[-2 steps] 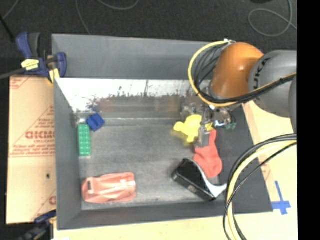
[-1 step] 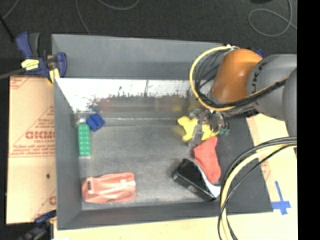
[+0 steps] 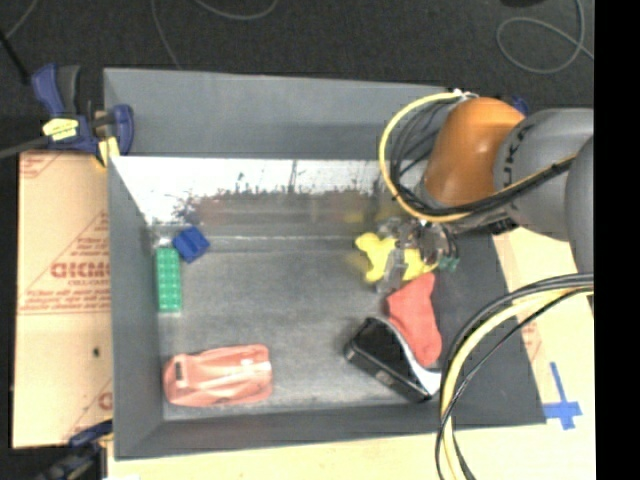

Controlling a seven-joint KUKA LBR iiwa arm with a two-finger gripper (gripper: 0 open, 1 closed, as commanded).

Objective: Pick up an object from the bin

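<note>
Grey metal bin (image 3: 290,298), scuffed floor, things scattered loose, none heaped. My gripper (image 3: 420,253) is down in the far right corner of the bin, close to the back wall; open or closed, I cannot tell from this angle, as the wrist hides it from above. Just to its left, touching or nearly so, lies a yellow lumpy thing (image 3: 372,253), knobbly in outline; whether I have hold of it I cannot say. Above the gripper sits my orange cover (image 3: 465,148), with looped cables (image 3: 398,158) running round it. Directly below the gripper, towards the near wall, a red soft-looking thing (image 3: 420,320) lies on a slant. Its lower end rests against a black flat thing (image 3: 385,360), which is tilted on the floor by the right wall. Well apart, in the near left corner: a salmon-pink packet (image 3: 218,375), lying flat. Along the left wall, a green studded bar (image 3: 168,280) lies lengthwise, and just above it, touching its far end, a small blue piece (image 3: 190,243) near the back wall.
</note>
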